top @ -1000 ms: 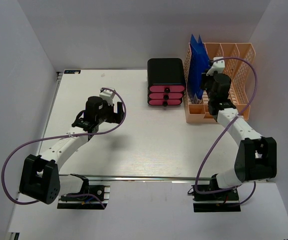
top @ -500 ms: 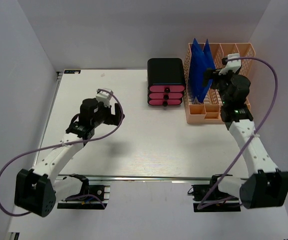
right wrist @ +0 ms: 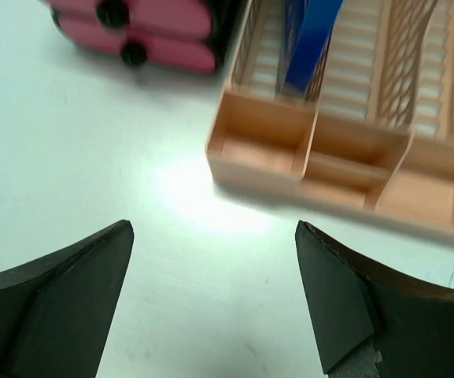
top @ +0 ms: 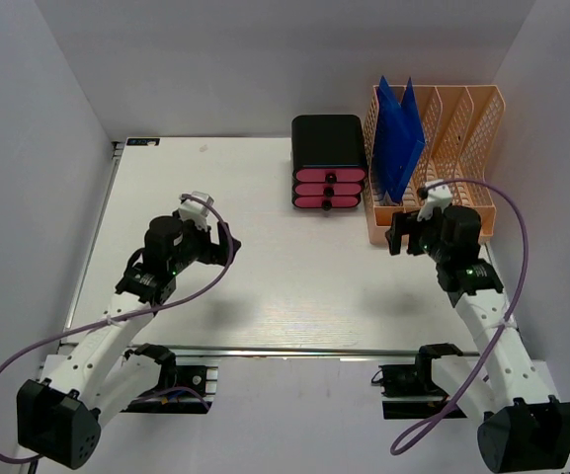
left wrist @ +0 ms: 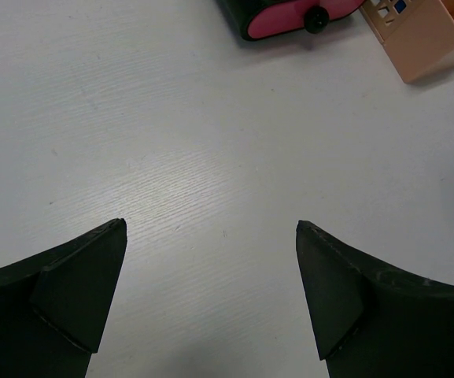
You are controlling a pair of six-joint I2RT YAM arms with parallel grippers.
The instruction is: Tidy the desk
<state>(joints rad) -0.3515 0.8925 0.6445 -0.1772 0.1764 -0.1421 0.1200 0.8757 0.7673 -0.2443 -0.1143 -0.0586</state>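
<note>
Two wide-open, empty end effectors. Saw the left end effector (left wrist: 211,228) fully spread above bare white counter (top: 285,286), holding nothing. Saw the right end effector (right wrist: 213,226) equally agape and empty, hovering just in front of the peach lattice file rack (top: 482,118). Spotted blue folders (top: 395,138) upright at the rack's left end, with a black-and-pink drawer unit (top: 329,158) just beside. Noted the counter stretching under everything, with its metal rail (top: 294,350) along the near edge.
</note>
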